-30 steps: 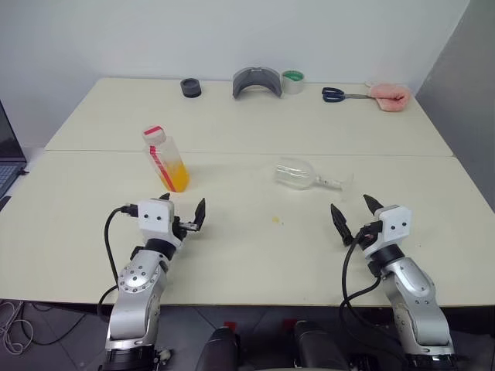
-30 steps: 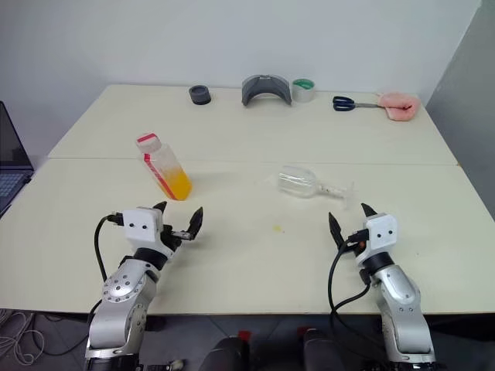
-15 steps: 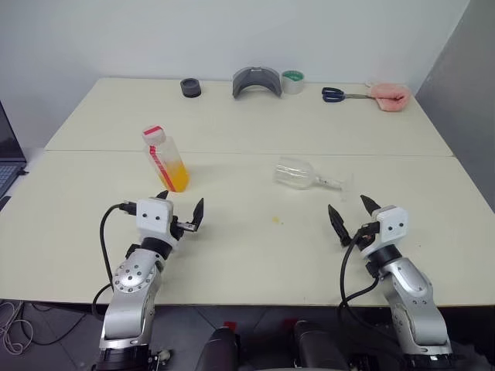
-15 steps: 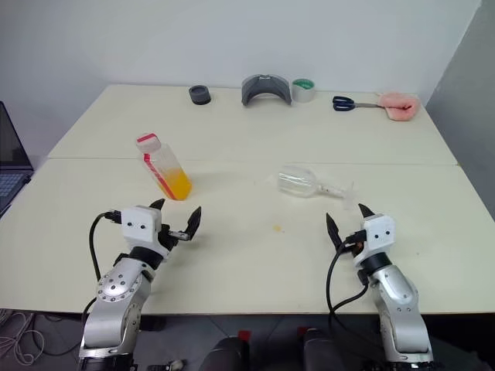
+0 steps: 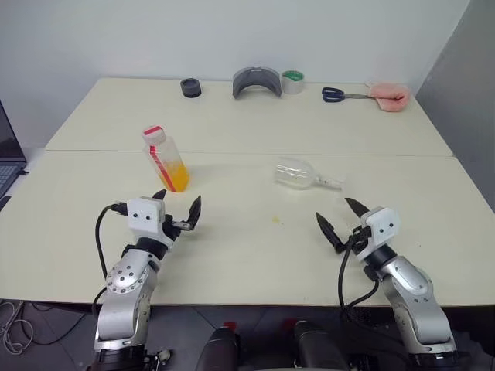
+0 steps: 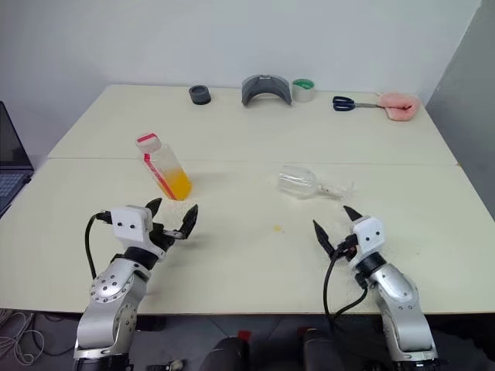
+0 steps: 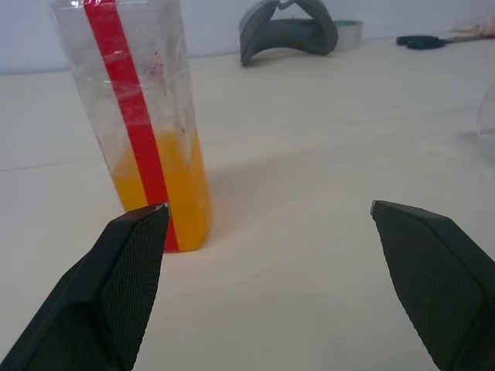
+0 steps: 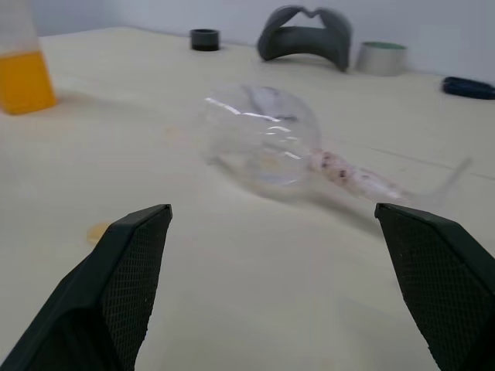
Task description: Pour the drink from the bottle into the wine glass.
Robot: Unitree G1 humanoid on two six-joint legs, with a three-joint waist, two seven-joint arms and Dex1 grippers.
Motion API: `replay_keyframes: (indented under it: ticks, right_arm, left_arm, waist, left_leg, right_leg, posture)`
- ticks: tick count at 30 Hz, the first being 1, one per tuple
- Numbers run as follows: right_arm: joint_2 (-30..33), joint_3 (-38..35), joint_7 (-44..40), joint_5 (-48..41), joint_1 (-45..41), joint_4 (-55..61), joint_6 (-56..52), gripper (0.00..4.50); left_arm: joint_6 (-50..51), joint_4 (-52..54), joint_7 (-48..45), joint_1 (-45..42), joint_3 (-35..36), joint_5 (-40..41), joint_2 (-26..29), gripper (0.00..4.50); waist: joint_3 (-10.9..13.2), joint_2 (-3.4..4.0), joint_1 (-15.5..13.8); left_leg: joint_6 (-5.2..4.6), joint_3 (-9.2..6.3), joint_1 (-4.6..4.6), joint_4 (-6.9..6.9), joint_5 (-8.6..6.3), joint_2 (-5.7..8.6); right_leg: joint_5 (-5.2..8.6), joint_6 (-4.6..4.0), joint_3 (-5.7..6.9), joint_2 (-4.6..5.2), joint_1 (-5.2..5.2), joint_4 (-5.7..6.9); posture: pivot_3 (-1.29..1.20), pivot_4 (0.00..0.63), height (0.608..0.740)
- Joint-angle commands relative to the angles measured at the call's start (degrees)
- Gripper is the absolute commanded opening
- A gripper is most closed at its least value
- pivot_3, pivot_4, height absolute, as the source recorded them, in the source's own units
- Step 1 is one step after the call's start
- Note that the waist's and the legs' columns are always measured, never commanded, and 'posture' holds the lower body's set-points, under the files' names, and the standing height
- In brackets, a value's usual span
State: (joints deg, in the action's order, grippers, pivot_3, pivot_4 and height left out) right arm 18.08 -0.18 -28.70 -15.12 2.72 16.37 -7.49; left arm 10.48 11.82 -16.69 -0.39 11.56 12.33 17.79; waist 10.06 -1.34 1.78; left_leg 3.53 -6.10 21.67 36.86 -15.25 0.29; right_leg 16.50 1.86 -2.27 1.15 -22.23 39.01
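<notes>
Left wrist view, bottle (image 7: 139, 116) w/ red stripe, unlettered

You had two silver-grey metal arms with round joint housings, each ending in a white boxy wrist block with small dark screw holes. The left gripper (image 5: 177, 210) and right gripper (image 5: 337, 217) carried pointed black textured fingers (image 7: 128, 270). Black cables looped beside each forearm.

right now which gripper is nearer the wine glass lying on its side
Right. The right gripper sits open just in front of the wine glass; the left gripper is far across the table, by the bottle.
</notes>
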Motion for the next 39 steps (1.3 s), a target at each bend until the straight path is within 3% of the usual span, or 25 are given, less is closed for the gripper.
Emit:
replay_keyframes:
  ticks: [1, 7, 14, 39]
  right_arm:
    - [2.25, 0.93, -3.67, -3.91, -2.07, 5.69, -3.82, 4.5]
    - [6.92, 4.58, -10.65, -7.63, -6.19, 9.11, -9.36, 4.5]
    - [6.78, 5.3, -11.95, -7.25, -11.99, 6.74, -10.09, 4.5]
    - [9.98, 6.76, -17.63, -10.97, -15.97, 9.66, -14.2, 4.5]
  left_arm:
    - [1.02, 0.53, -0.07, -1.25, 2.94, 2.28, 0.95, 4.49]
    - [2.72, -3.55, -1.92, -5.26, 4.8, 4.32, 3.21, 4.49]
    - [4.7, -9.43, -2.88, -10.46, 4.01, 3.39, 6.01, 4.49]
    - [5.34, -18.59, -4.13, -24.95, 2.29, 1.68, 8.35, 4.49]
  waist:
    - [0.0, 0.0, 0.02]
    - [0.0, -0.02, -0.05]
    - [0.01, -0.03, -0.01]
    - [0.02, -0.04, 0.03]
  left_leg:
    - [0.0, 0.0, 0.0, 0.0, 0.0, 0.0]
    - [0.0, -0.04, 0.02, 0.02, 0.0, 0.02]
    - [0.0, -0.06, 0.01, 0.03, 0.0, 0.01]
    - [0.01, -0.07, 0.06, 0.05, 0.0, 0.03]
  right_leg:
    - [0.0, 0.0, 0.01, 0.0, 0.0, 0.0]
    - [0.0, 0.0, 0.06, 0.0, 0.01, -0.01]
    - [0.0, 0.01, 0.08, -0.01, 0.01, -0.01]
    - [-0.01, 0.01, 0.1, 0.02, -0.02, -0.01]
  posture:
    - [0.0, 0.15, 0.74]
    - [0.0, 0.15, 0.74]
    - [0.0, 0.15, 0.74]
    - [0.0, 0.15, 0.74]
